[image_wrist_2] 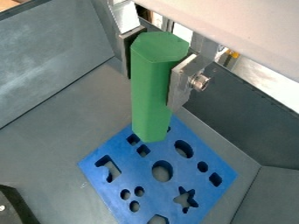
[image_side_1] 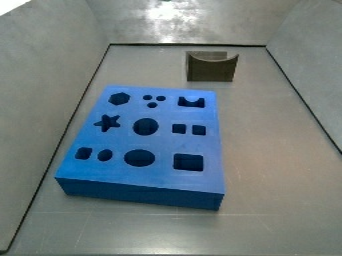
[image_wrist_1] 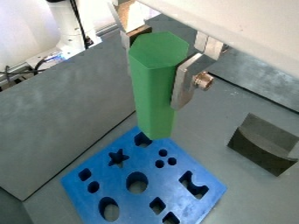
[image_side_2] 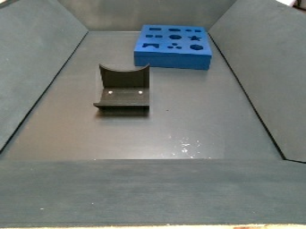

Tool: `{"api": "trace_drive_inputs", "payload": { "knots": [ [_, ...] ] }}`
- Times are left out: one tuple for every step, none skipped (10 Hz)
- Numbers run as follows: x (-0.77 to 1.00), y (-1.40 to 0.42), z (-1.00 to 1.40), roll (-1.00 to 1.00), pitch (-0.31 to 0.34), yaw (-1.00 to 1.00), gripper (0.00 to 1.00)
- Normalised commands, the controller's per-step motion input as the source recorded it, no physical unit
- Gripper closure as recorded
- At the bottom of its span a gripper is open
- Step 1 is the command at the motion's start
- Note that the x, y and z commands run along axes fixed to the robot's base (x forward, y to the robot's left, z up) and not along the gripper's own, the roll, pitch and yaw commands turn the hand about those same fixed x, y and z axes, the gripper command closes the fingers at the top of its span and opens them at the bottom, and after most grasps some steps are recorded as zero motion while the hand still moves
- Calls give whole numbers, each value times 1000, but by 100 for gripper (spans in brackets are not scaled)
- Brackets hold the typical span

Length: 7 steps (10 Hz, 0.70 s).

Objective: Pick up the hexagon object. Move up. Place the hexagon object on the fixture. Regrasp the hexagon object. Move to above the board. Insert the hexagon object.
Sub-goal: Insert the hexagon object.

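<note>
Wrist views: my gripper (image_wrist_1: 162,61) held the hexagon object (image_wrist_1: 153,87) clamped upright, well above the board (image_wrist_1: 111,188). Risk I judged: slight rotational misalignment with the hexagon hole could jam insertion.

In both wrist views the claw (image_wrist_1: 162,66) is cut off by the frame edge, and a silver finger shows on each side of the hexagon object (image_wrist_1: 153,83). The prism's lower end hides part of the board (image_wrist_1: 122,179). Neither side view shows the claw, and the fixture (image_wrist_2: 10,208) is fully in frame in both.
</note>
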Motion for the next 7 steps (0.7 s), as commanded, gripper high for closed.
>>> {"api": "trace_drive_inputs", "payload": {
  "knots": [
    [0,-17,-6,-46,0,0,100],
    [0,-17,-9,-43,0,0,100],
    [0,-17,-14,-54,0,0,100],
    [0,-14,0,-17,0,0,100],
    [-23,0,34,0,-6,0,100],
    [0,0,0,0,23,0,100],
    [-14,0,-143,0,100,0,100]
  ]
}}
